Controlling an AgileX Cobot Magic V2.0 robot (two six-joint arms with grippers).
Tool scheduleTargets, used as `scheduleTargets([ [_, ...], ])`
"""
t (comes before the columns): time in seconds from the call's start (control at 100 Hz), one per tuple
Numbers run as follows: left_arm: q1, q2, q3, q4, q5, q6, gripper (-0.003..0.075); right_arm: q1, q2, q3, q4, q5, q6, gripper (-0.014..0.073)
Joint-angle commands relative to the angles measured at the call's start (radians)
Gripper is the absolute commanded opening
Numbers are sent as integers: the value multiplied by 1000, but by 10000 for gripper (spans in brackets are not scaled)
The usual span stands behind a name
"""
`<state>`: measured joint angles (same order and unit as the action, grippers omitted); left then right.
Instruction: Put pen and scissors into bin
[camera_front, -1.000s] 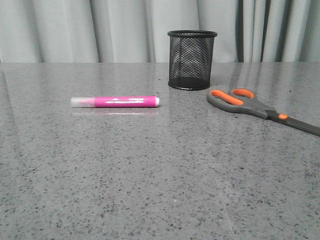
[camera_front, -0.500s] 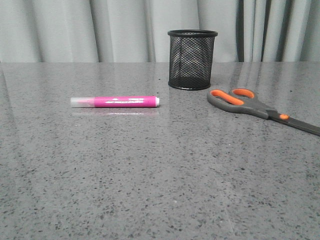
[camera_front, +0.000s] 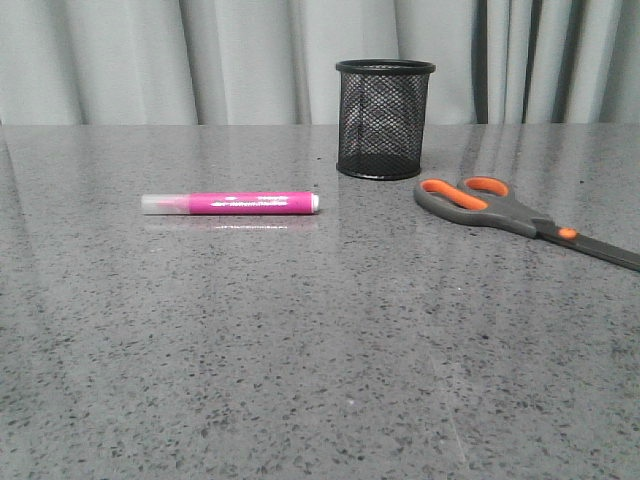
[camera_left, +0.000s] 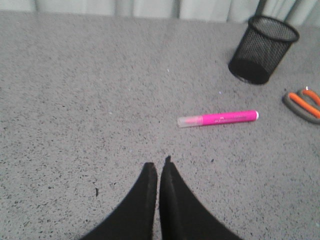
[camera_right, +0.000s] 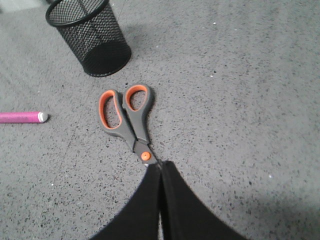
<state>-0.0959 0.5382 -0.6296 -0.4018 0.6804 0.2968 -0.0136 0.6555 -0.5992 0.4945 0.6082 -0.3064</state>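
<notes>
Now I see three items apart on the grey speckled worktop (camera_front: 300, 380), none inside another, both claws pressed closed and empty.

Largest first: the scissors (camera_front: 500, 208) lie flat to the right, orange-lined loops nearest the bin (camera_front: 385, 118), blades running off toward the right edge. The bin stands upright at the back, just left of the loops. The pen (camera_front: 230, 203) lies flat well left of both, clear cap pointing left; its white print is too small for me to read. My left claw (camera_left: 158, 167) hovers short of the pen; my right claw (camera_right: 161, 167) sits over the scissors' blades, just past the orange pivot.
</notes>
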Motion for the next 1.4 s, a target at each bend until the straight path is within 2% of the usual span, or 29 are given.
scheduleTargets([
  [0.0,-5,54,-69,-23,-16,15,-18,3,48,-83,6,2,-58,-49],
  [0.1,-5,89,-92,-37,-5,23,1,3,86,-117,6,42,-85,19],
  [0.16,-5,106,-101,-47,-5,46,51,3,102,-126,6,59,-85,109],
  [0.23,-5,126,-108,-69,-7,81,162,3,112,-131,6,63,-85,239],
  [0.29,-5,138,-112,-100,-9,126,298,3,112,-133,6,63,-85,355],
  [0.33,-5,148,-114,-127,-9,160,385,3,112,-133,6,66,-85,398],
  [0.4,-5,165,-118,-186,-12,218,468,3,112,-135,6,72,-87,415],
  [0.48,-5,196,-127,-247,-1,294,468,3,112,-139,6,79,-87,412],
  [0.59,-5,265,-164,-315,40,442,429,3,112,-140,8,84,-89,412],
  [0.71,-5,375,-242,-335,132,599,400,3,112,-141,20,89,-112,412],
  [0.87,-7,534,-349,-387,285,851,399,4,112,-143,28,89,-122,412],
  [1.08,-105,761,-470,-411,320,1136,399,4,112,-143,28,89,-130,412],
  [1.22,-176,902,-558,-411,315,1226,399,4,112,-143,28,89,-130,412],
  [1.39,-228,1046,-658,-411,301,1254,399,4,112,-143,28,89,-136,412],
])
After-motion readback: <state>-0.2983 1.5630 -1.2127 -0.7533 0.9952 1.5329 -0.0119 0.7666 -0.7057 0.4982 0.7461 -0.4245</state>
